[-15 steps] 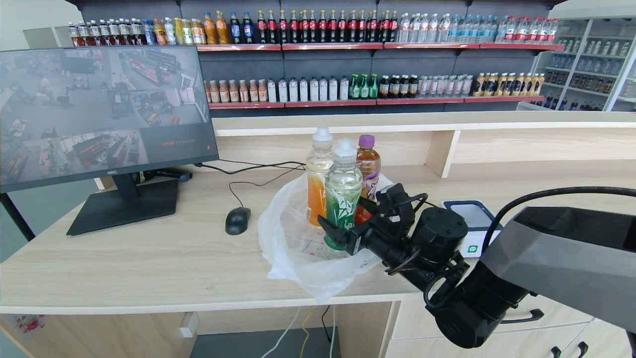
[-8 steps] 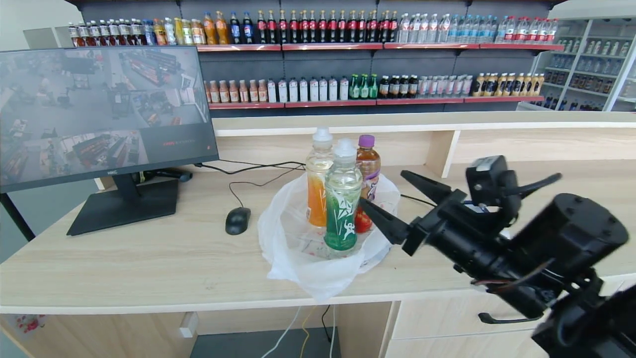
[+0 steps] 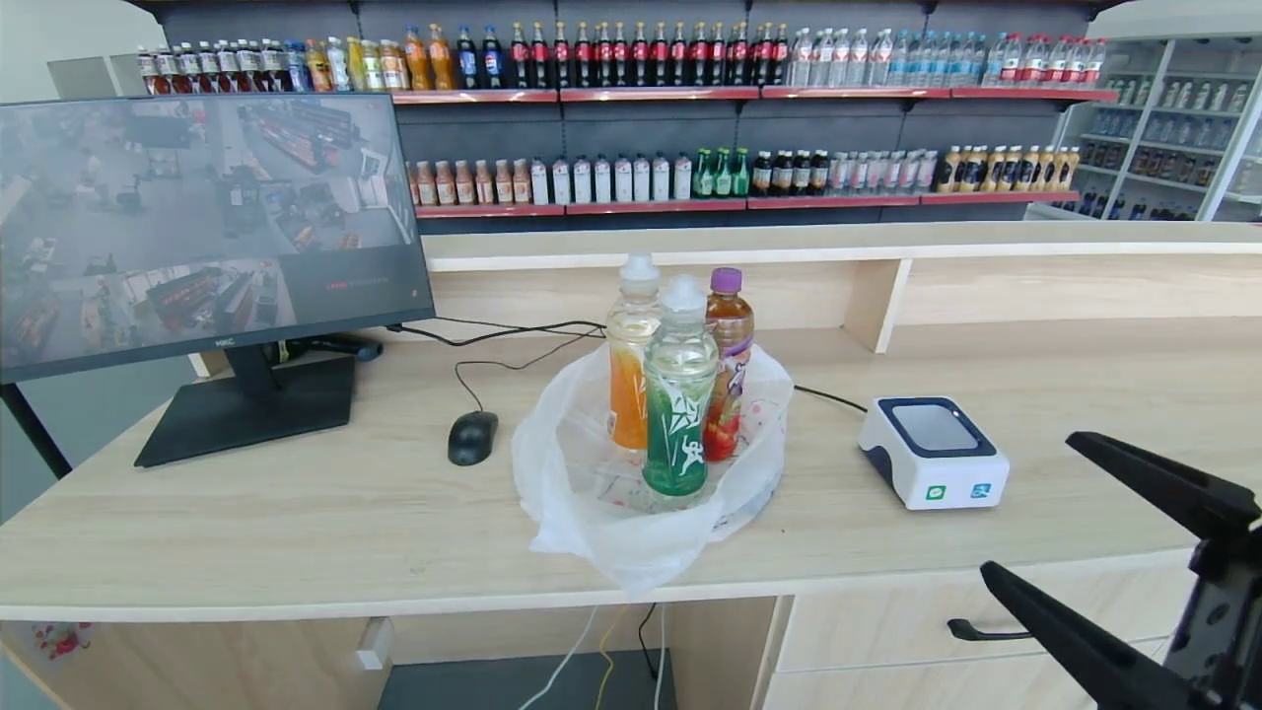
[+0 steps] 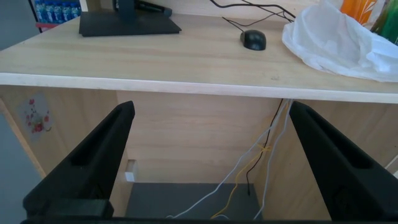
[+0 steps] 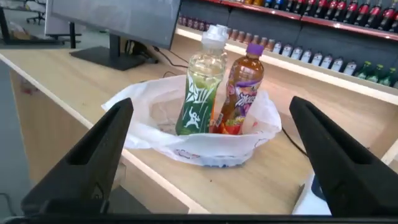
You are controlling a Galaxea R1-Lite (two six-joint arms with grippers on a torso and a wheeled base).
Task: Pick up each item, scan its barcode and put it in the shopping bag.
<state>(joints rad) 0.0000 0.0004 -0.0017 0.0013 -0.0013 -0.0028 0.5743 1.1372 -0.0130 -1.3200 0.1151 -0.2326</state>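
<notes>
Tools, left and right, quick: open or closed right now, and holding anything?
Left black tool: open, holding nothing.
Right black tool: open, holding nothing.

Counter [image 3: 296, 532] holds monitor [image 3: 197, 227], mouse [image 3: 472, 437], shopping bag [image 3: 592, 523], scanner [image 3: 932, 452]

**Left wrist view.** Left gripper [image 4: 211, 107], jaws spread wide with nothing between them; its two black fingers [image 4: 93, 158] stand at either side of the frame. Between them is the counter [image 4: 155, 62], seen from just above its front edge, with a pale wood top and a recessed panel beneath. On the top are a black monitor stand [image 4: 127, 23], a black mouse [image 4: 253, 40] and a crumpled white bag [image 4: 333, 40]. The mouse lies near the bag and the stand is well apart from it. Orange and green bottles [image 4: 367, 9] show behind the bag's rim, cut off by the frame. Under the counter, white, yellow and black wires [image 4: 264, 155] hang loosely together. A flower sticker [image 4: 36, 115] sits on the side panel.
</notes>
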